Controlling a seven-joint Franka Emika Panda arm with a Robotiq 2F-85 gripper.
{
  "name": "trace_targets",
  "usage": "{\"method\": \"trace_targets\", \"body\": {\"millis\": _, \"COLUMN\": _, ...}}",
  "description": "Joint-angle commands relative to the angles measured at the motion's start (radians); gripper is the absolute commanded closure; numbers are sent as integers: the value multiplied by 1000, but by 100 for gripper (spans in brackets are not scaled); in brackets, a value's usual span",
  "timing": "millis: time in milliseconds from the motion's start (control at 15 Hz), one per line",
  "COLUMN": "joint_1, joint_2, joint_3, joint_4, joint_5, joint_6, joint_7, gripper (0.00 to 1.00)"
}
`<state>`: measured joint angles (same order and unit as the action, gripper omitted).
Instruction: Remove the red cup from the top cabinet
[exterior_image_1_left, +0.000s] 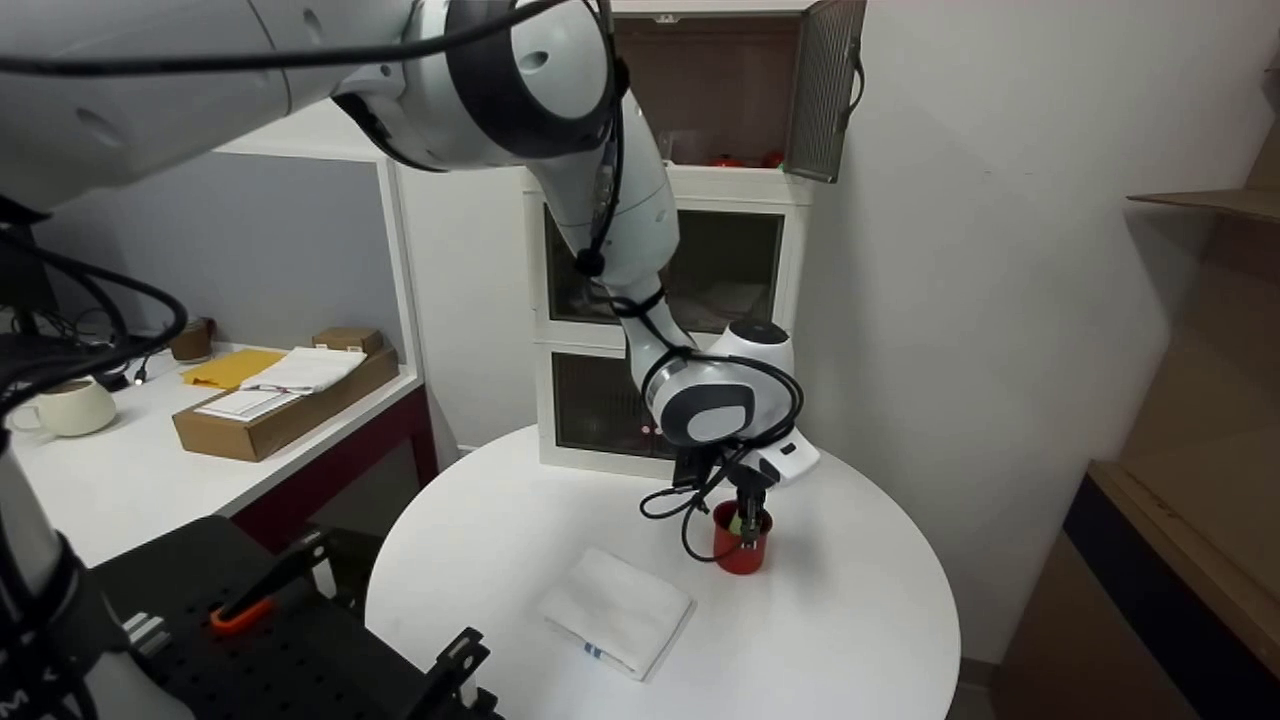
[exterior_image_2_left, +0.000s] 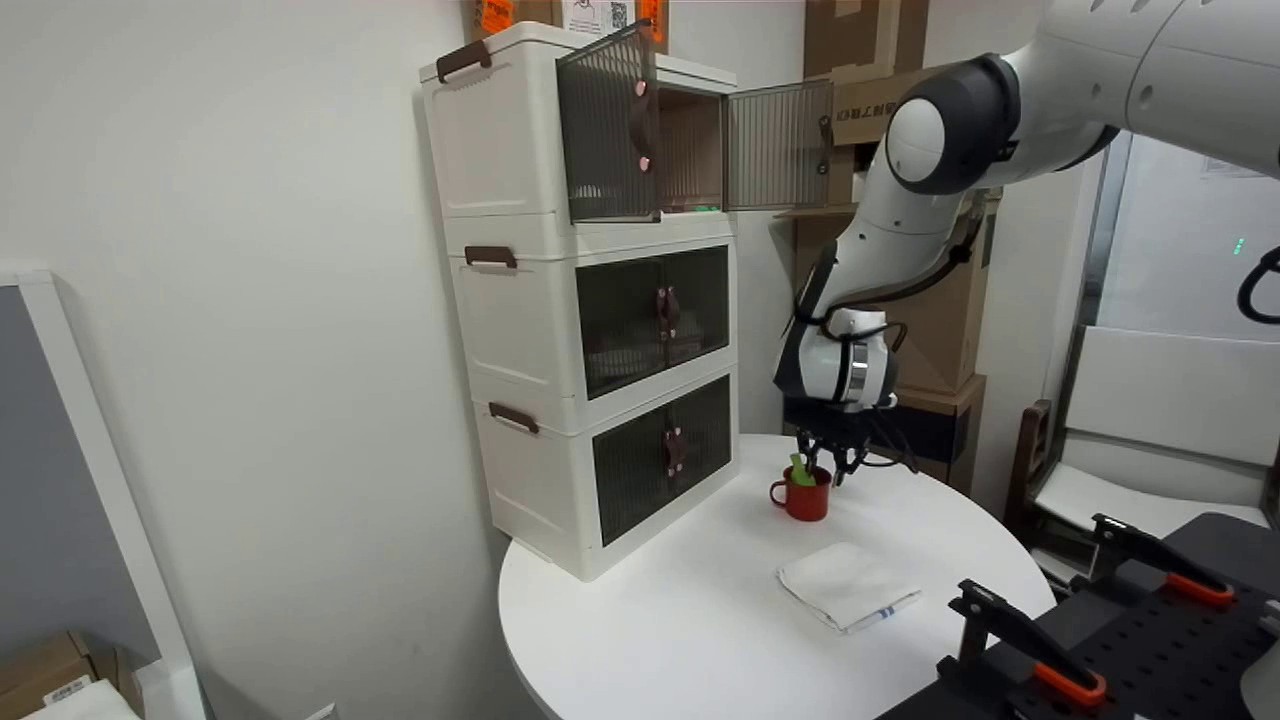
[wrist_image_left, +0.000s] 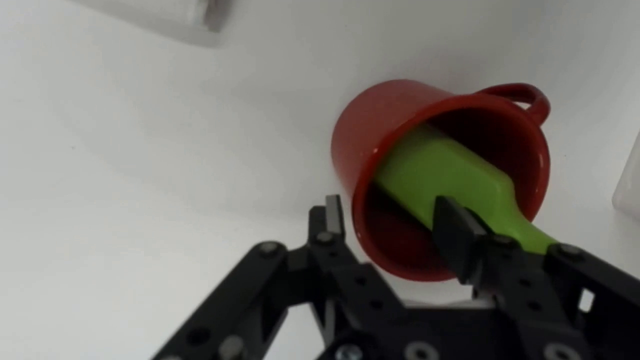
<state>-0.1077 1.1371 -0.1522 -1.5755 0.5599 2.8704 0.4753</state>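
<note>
Fingers (wrist_image_left: 326, 225) stand apart, the rim of the cup (wrist_image_left: 385, 125) between them; one tip hides part of the green object (wrist_image_left: 440, 165) inside. The cup stands upright on the counter (exterior_image_2_left: 650, 640), near a folded cloth (exterior_image_2_left: 845, 585), outside and well below the open cabinet (exterior_image_2_left: 495, 150).

Red cup (exterior_image_2_left: 807, 501), blue-striped white cloth (exterior_image_2_left: 848, 585).

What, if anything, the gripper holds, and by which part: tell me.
Nothing is held: the gripper is open, one finger outside the red cup, the other at its mouth, the rim between.
</note>
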Motion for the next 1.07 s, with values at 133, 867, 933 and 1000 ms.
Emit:
{"method": "trace_targets", "body": {"millis": 133, "joint_1": -75, "joint_2": -174, "joint_3": 99, "joint_4": -39, "joint_5": -71, "joint_6": -121, "joint_7": -104, "gripper": 3}}
{"method": "trace_targets", "body": {"millis": 867, "joint_1": -113, "joint_2": -723, "joint_3": 187, "joint_4": -213, "joint_5": -98, "joint_6": -754, "joint_7": -422, "gripper": 0}}
{"method": "trace_targets", "body": {"millis": 933, "joint_1": -105, "joint_2": -753, "joint_3": 191, "joint_4": -211, "joint_5": -91, "joint_6": -827, "joint_7": -433, "gripper": 0}}
{"method": "trace_targets", "body": {"millis": 1000, "joint_1": -90, "joint_2": -785, "joint_3": 194, "joint_4": -214, "joint_5": -93, "joint_6": -899, "joint_7": -436, "gripper": 0}}
